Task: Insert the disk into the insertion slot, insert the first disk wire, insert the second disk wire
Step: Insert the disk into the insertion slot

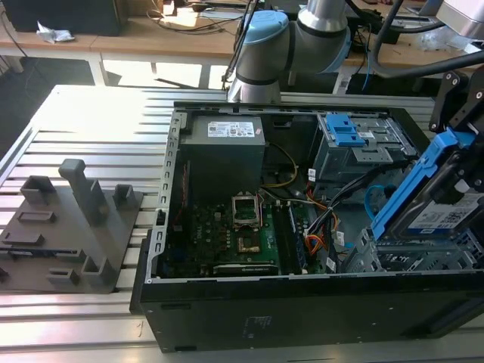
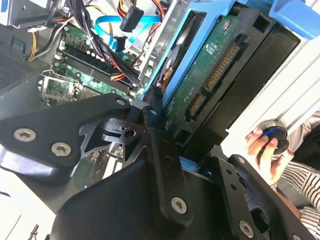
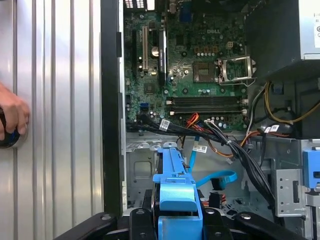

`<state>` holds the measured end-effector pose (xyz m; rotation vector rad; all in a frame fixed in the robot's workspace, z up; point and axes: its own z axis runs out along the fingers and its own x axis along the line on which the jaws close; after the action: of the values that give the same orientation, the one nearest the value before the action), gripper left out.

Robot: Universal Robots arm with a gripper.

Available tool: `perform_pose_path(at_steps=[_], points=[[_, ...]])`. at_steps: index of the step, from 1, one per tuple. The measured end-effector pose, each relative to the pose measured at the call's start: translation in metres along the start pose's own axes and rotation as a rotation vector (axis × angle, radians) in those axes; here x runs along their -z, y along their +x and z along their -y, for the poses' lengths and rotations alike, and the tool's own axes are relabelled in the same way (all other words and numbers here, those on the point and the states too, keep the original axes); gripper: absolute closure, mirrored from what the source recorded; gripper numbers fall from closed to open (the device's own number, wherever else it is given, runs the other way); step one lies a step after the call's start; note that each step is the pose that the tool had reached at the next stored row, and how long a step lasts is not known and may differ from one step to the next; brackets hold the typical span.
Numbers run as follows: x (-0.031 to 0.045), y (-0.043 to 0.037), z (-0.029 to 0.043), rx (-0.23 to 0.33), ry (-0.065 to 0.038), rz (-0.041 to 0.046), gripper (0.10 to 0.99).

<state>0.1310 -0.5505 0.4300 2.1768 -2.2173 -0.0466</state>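
My gripper (image 1: 463, 170) is shut on the disk (image 1: 442, 208), a grey drive with a white label in a bright blue caddy. It hangs tilted over the insertion slot (image 1: 404, 257), a silver perforated cage at the case's corner on the exterior view's right. In the second wrist view the black fingers (image 2: 152, 112) clamp the disk (image 2: 210, 75), whose green board and connectors face the camera. In the first wrist view the caddy's blue edge (image 3: 175, 187) stands above the cage (image 3: 142, 170). A loose blue flat cable (image 3: 216, 177) and a bundle of black wires (image 3: 240, 155) lie beside the cage.
The open black case (image 1: 302, 310) sits on a ribbed aluminium table. Inside are the motherboard (image 1: 227, 234), a grey power-supply box (image 1: 227, 155) and a bay with a blue latch (image 1: 346, 132). A grey fixture plate (image 1: 68, 227) lies at the left. A person's hand (image 2: 265, 145) holds a round object beside the case.
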Motion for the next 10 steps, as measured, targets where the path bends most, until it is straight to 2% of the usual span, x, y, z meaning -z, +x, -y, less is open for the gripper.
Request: perform_pose_path(at_steps=[6, 10], points=[[-0.0059, -0.0049, 0.0032, 0.000, -0.001, 0.0002, 0.722], [-0.0162, -0.0050, 0.0038, 0.000, -0.002, 0.0000, 0.722]])
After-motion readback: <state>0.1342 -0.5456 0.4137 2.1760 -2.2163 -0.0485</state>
